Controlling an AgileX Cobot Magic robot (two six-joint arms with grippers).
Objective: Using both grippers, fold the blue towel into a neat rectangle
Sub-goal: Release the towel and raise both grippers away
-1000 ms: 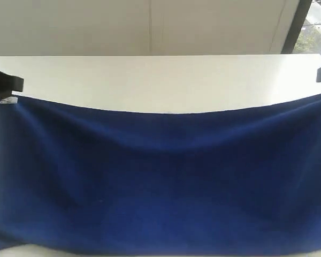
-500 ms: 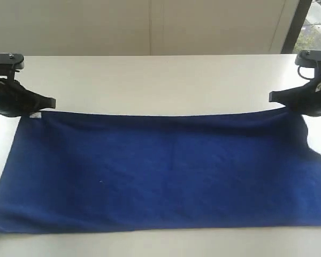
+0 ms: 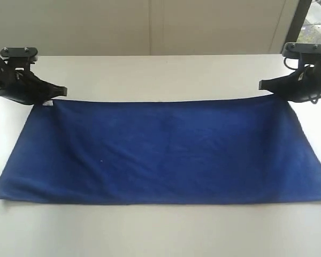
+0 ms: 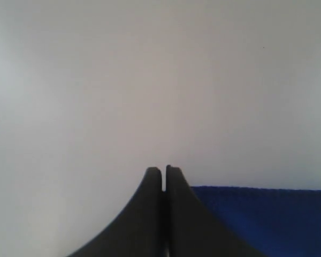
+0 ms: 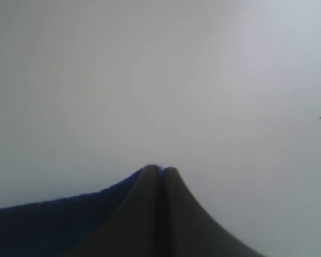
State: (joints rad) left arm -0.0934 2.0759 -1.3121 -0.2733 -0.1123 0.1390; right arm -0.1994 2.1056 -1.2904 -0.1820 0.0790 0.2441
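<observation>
The blue towel [image 3: 166,150] lies flat on the white table [image 3: 160,75] as a wide band, its far edge stretched between my two grippers. My left gripper [image 3: 64,91] sits low at the far left corner, fingers pressed together on that corner. In the left wrist view the left gripper [image 4: 163,170] shows only a hairline slit at the tips, with the towel [image 4: 278,214] running behind one finger. My right gripper [image 3: 261,84] is at the far right corner. In the right wrist view the right gripper [image 5: 160,170] is shut with blue cloth [image 5: 53,225] pinched up to its tips.
Bare white table surface lies beyond the towel up to a pale wall [image 3: 150,27]. A window strip [image 3: 315,21] shows at the far right. A narrow band of table [image 3: 160,230] lies in front of the towel's near edge.
The towel, held up high and filling the view a second ago, has come down flat on the table. Both grippers have dropped low, moved away from the camera and drawn slightly inward.
</observation>
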